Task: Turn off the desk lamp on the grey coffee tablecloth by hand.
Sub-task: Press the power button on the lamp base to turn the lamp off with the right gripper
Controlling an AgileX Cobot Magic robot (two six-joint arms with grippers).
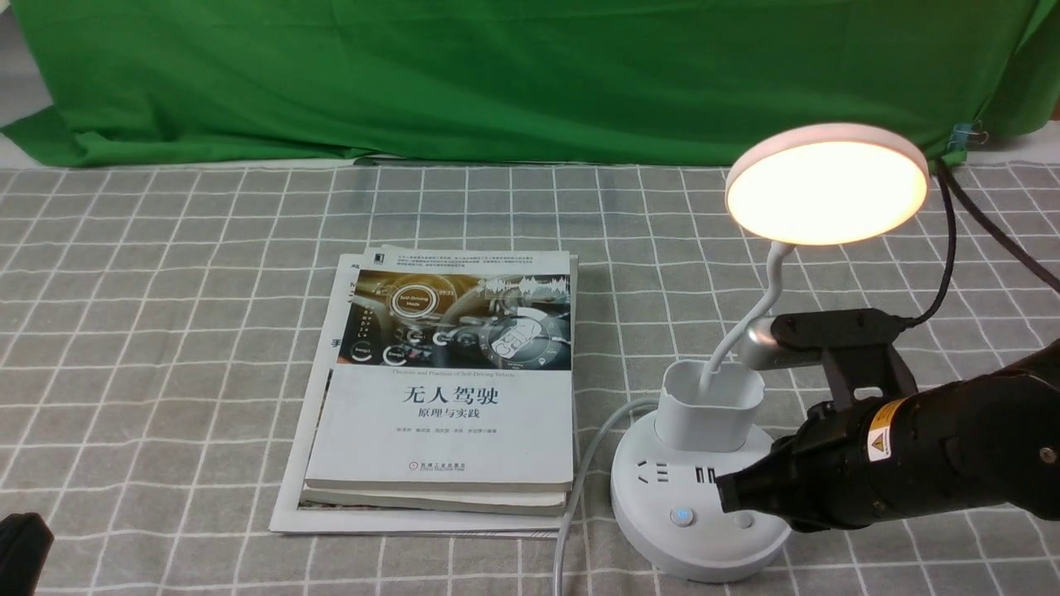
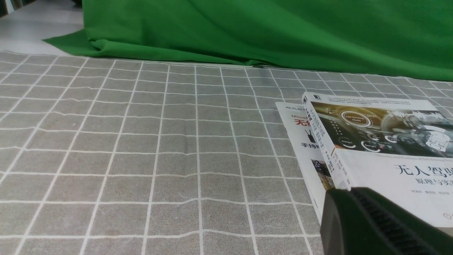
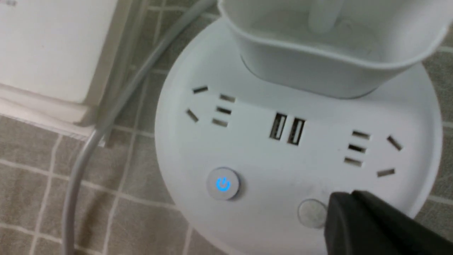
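White disc-headed desk lamp [image 1: 712, 406] stands lit near the counter's near right corner, on the grey grid-lined tablecloth [image 1: 149, 331]. Neck upright, disc facing the near edge. Black right pincer [image 1: 727, 497] is closed, tip over the plain round button [image 3: 309, 212]. Stacked books [image 1: 447, 389] lie just left, with bare cloth beyond. Left pincer [image 1: 21, 550]: closed, empty.

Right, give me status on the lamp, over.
Right gripper shut, tip by the plain button on the base, contact unclear. Left gripper raised, shut and empty. Desk lamp lit, power button glowing blue. Nothing in the way.
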